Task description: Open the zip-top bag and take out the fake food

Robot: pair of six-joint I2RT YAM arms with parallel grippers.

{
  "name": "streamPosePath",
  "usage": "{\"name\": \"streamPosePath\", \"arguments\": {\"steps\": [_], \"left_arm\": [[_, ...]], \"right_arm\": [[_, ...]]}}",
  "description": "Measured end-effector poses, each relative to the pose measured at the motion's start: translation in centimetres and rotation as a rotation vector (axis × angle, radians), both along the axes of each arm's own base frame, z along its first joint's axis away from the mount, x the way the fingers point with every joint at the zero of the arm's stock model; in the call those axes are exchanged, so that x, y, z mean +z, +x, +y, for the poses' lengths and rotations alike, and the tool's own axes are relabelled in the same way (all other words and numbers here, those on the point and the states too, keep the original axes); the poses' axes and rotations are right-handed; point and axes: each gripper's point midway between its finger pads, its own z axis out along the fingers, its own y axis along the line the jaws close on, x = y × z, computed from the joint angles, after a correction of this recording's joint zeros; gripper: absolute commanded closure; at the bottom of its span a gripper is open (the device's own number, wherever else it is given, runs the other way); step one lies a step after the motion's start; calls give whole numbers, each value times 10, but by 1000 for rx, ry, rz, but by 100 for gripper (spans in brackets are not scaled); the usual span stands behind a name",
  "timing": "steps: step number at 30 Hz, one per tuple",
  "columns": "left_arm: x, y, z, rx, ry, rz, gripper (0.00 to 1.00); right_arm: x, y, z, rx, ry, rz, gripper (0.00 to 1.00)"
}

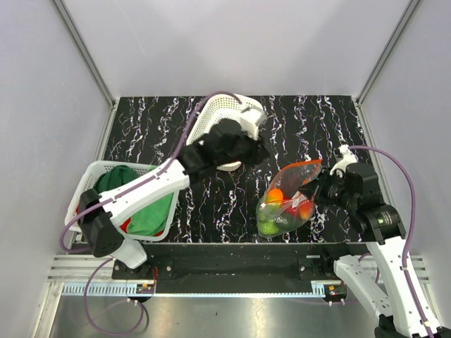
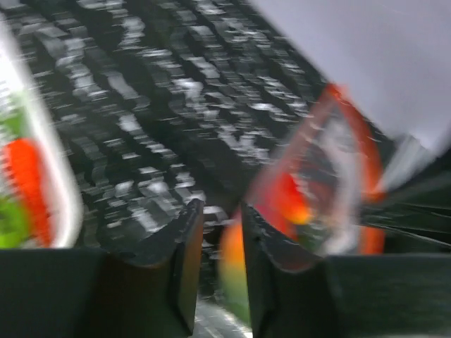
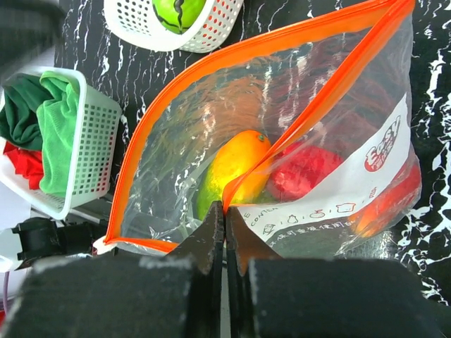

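Looking from the top external view, you see the zip-top bag [image 1: 290,201] held up above the black marbled surface [image 1: 211,204] by the right end effector, right of the middle. Its long axis runs diagonally, from near-left to far-right, and the orange mouth strip is at the far-right end. The fake food [image 1: 276,211] is gathered in the near-left end. The right end effector [image 1: 321,189] touches the bag at its right edge. The left end effector [image 1: 259,151] is apart from the bag, on its far-left side. A white basket [image 1: 116,164] at the left holds a green cloth [image 1: 148,215]. A second white basket [image 1: 232,109] lies tilted at the far side.

The left wrist view is blurred. The left end effector [image 2: 218,243] shows only a narrow gap, with nothing between the fingers. The bag [image 2: 331,169] is ahead and to the right.

In the right wrist view, the right end effector [image 3: 225,236] is closed and pinches one lip of the bag [image 3: 183,141] at the orange strip. The mouth gapes open. Inside the bag are an orange-and-green piece [image 3: 236,169] and a red piece [image 3: 303,172].
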Motion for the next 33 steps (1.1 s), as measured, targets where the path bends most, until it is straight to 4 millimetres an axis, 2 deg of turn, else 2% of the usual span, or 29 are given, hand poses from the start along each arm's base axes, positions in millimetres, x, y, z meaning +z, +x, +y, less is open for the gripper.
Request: {"name": "streamPosePath", "arguments": {"steps": [2, 5, 9, 12, 16, 20, 24, 29, 33], "left_arm": [[10, -33, -32, -85, -25, -20, 78], [1, -61, -63, -141, -1, -19, 80], [-34, -75, -90, -154, 87, 2, 83], [-61, -84, -100, -156, 157, 25, 85], [-86, -91, -102, -141, 237, 54, 82], [-99, -87, -92, -87, 294, 72, 54], [-102, -80, -79, -14, 338, 72, 40], [-113, -85, -67, 42, 402, 79, 40], [-122, -89, -68, 44, 419, 97, 32]], "right_arm": [[1, -1, 1, 5, 3, -1, 100], [4, -2, 1, 6, 4, -3, 100], [13, -5, 0, 7, 3, -19, 100], [15, -7, -2, 7, -2, -31, 100], [15, -11, -3, 8, -6, -32, 100], [14, -12, -4, 8, -9, -31, 100], [13, -13, -4, 8, -12, -25, 100], [12, -13, -4, 8, -13, -20, 100], [12, -12, -5, 5, -17, -18, 100]]}}
